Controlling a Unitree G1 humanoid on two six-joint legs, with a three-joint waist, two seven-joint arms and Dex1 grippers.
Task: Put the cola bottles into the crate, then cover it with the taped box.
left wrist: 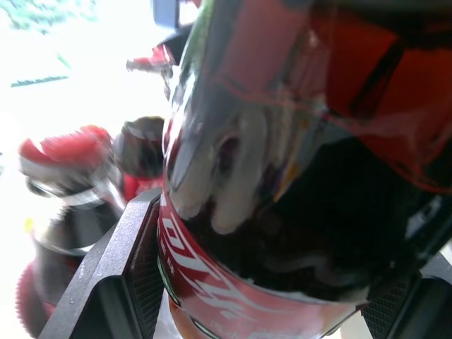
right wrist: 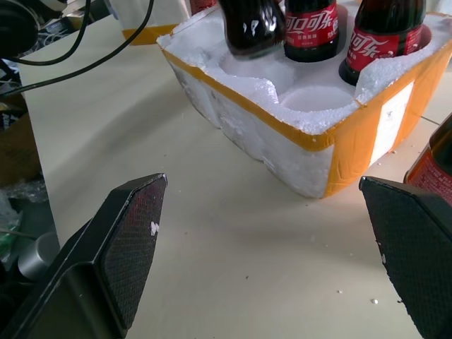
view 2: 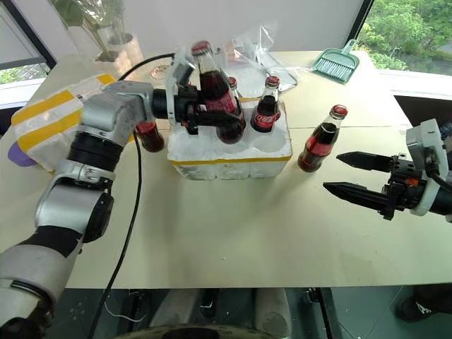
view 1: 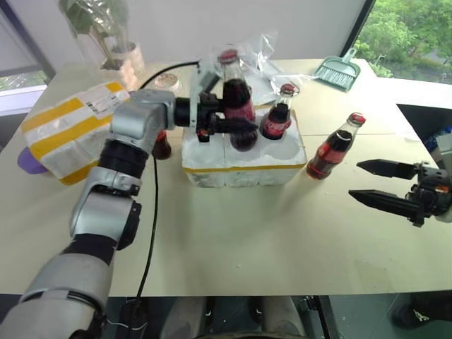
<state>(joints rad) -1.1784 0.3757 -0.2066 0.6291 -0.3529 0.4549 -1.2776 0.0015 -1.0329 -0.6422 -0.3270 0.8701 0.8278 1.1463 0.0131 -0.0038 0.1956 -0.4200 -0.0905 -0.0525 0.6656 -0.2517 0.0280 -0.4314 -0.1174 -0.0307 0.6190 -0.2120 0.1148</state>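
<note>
The left gripper point(view 1: 224, 116) is clamping a cola bottle point(view 1: 236, 99) by its body, holding it upright above the front wells of the crate point(view 1: 244, 164), its base clear of the foam. In the left wrist view the black fingers point(left wrist: 113, 275) are pressing on both sides of the red label. The crate, a low white foam tray with a yellow tape band, is sitting in the middle of the table point(view 1: 233, 240). Another bottle point(view 1: 277, 113) is standing in a well on its right side, and a further red cap is showing behind the held bottle. One bottle point(view 1: 333, 147) is standing on the table just to the right of the crate, and another point(view 1: 162, 145) is standing on the crate's left, partly hidden by the left arm. The right gripper point(view 1: 378, 183) is hanging over the table near the right-hand bottle, its fingers spread wide apart and holding nothing. The taped box point(view 1: 70, 127) is lying at the left end of the table, well apart from the crate.
</note>
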